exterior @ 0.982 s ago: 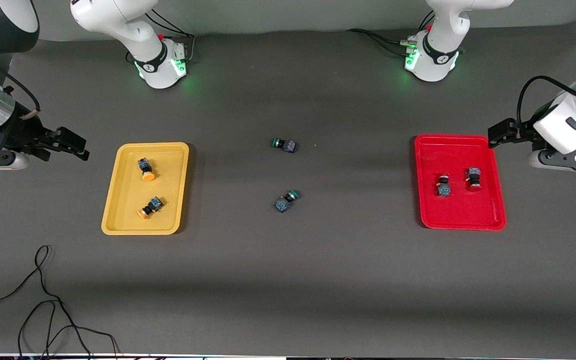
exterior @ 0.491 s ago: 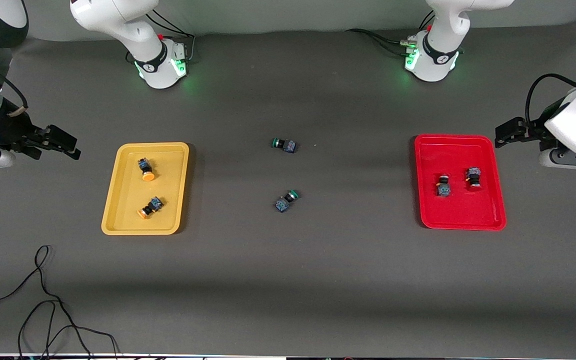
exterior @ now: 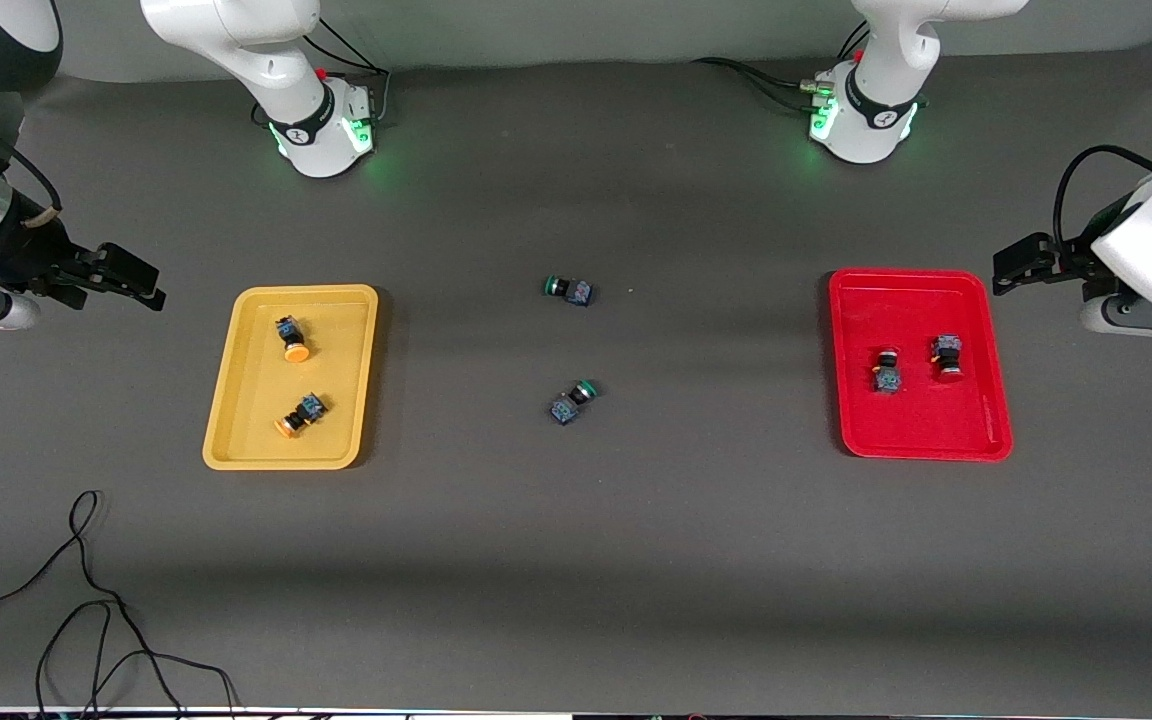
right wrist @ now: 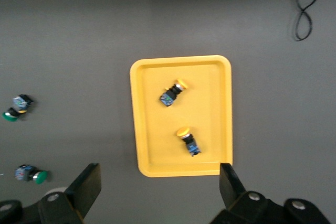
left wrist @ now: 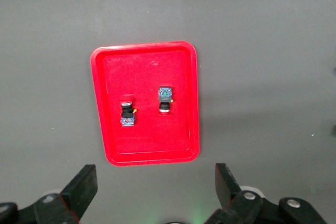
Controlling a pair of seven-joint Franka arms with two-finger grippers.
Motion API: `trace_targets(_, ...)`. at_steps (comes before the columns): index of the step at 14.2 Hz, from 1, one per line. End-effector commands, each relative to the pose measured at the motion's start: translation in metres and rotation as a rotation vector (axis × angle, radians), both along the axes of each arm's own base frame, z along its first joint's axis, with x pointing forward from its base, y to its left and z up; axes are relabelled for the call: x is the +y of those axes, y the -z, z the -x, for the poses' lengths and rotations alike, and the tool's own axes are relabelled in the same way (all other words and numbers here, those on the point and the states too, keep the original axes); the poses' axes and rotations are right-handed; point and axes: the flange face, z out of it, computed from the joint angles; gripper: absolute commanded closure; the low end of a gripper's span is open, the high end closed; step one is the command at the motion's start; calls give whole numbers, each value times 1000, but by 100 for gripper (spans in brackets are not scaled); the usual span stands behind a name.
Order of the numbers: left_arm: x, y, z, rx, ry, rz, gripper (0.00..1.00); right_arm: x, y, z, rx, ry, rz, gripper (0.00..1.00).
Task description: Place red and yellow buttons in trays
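You see both end effectors, left (exterior: 1008, 272) and right (exterior: 141, 283), spread apart and empty at the bench (exterior: 576, 560) ends, each beside its filled plastic tray: red (exterior: 921, 440), yellow (exterior: 236, 430).

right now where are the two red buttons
Both red buttons lie side by side, apart, inside the red tray at the left arm's end of the table, seen in the front and left wrist views.

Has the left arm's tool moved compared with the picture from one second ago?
Yes. The left tool has drawn away from the shallow red plastic tray, toward the left arm's end of the table, and no longer overlaps the tray's corner.
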Motion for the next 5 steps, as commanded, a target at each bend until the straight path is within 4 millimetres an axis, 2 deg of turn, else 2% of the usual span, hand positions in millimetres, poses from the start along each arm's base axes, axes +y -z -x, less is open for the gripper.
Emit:
trace_targets(1,3,-9,4,4,75,-11,0,0,-10,5,-5,-2,-37,0)
trace_targets(3,4,-9,4,6,79,-11,0,2,-17,5,-11,-14,-37,0)
trace_targets(5,3,-9,4,6,76,-11,0,3,-13,5,14,-7,-37,0)
